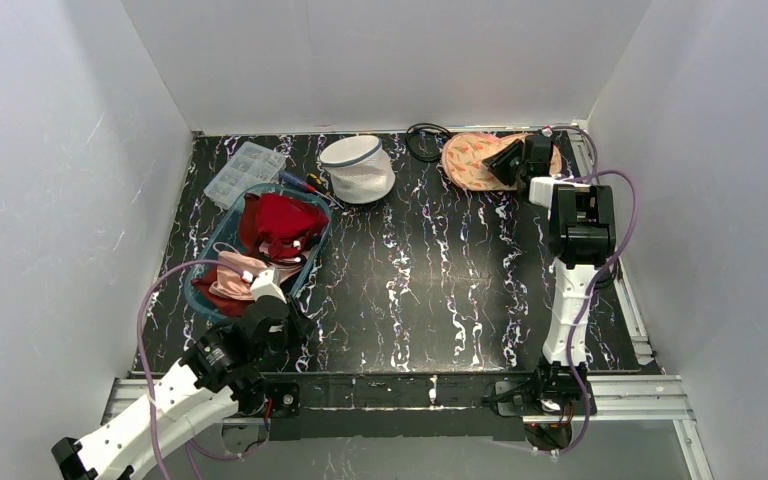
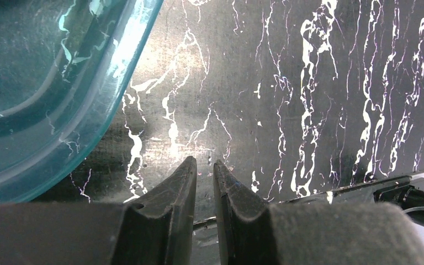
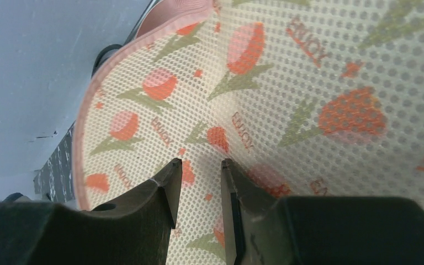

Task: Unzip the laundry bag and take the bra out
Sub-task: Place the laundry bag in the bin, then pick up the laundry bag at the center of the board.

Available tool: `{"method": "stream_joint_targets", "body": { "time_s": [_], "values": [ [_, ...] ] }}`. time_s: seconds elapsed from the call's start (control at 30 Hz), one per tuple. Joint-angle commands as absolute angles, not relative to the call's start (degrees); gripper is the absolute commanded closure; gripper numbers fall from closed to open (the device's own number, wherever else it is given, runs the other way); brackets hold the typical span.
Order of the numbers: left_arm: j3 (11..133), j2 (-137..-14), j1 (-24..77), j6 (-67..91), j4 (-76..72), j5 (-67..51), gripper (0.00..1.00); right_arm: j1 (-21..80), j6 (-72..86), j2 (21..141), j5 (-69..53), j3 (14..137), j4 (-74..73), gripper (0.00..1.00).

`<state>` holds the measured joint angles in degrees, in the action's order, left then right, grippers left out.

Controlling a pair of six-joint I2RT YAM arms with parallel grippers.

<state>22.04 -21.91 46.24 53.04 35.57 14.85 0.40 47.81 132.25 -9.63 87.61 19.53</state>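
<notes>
– Overhead?
– White mesh drum-shaped laundry bag (image 1: 357, 168) at the back; right of it a cream tulip-print mesh pouch (image 1: 463, 162), left of it a teal plastic tub (image 1: 311, 260) of clothes (image 1: 278, 222).
– Left wrist?
– Left gripper (image 2: 204, 165), narrow empty slit, beside the tub.
– Right wrist?
– Right gripper (image 3: 199, 165), narrowly parted, against that pouch.

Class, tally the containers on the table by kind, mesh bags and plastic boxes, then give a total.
Mesh bags: 2 (laundry bag, tulip bag)
Plastic boxes: 2 (teal bin, clear organiser)
Total: 4
</notes>
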Motion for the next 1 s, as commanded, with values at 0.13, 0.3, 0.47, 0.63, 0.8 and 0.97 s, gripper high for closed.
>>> {"method": "stream_joint_targets", "body": {
  "time_s": [0.13, 0.3, 0.47, 0.63, 0.8, 0.97],
  "values": [
    [24.32, -21.57, 46.41, 52.03, 38.22, 18.07, 0.83, 0.75, 46.69, 129.53, -9.05, 89.69, 21.63, 0.46],
    [25.78, -21.44, 46.41, 51.68, 38.15, 18.07, 0.81, 1.27, 45.79, 120.00, -8.74, 90.17, 20.50, 0.33],
    [29.68, -22.19, 46.40, 50.40, 38.34, 19.57, 0.60, 6.41, 39.49, 105.62, -4.30, 87.20, 17.94, 0.27],
    [38.64, -26.39, 46.32, 48.38, 40.84, 26.06, 0.25, 20.46, 21.36, 89.15, 11.79, 81.60, 12.95, 0.21],
    [46.44, -33.92, 46.32, 44.47, 37.80, 29.00, 0.02, 27.32, 25.92, 72.37, 13.98, 69.65, 7.73, 0.01],
    [53.87, -41.83, 46.01, 34.75, 29.14, 27.42, 0.02, 39.19, 24.04, 56.29, 21.93, 51.52, 5.90, 0.01]
  ]
}}
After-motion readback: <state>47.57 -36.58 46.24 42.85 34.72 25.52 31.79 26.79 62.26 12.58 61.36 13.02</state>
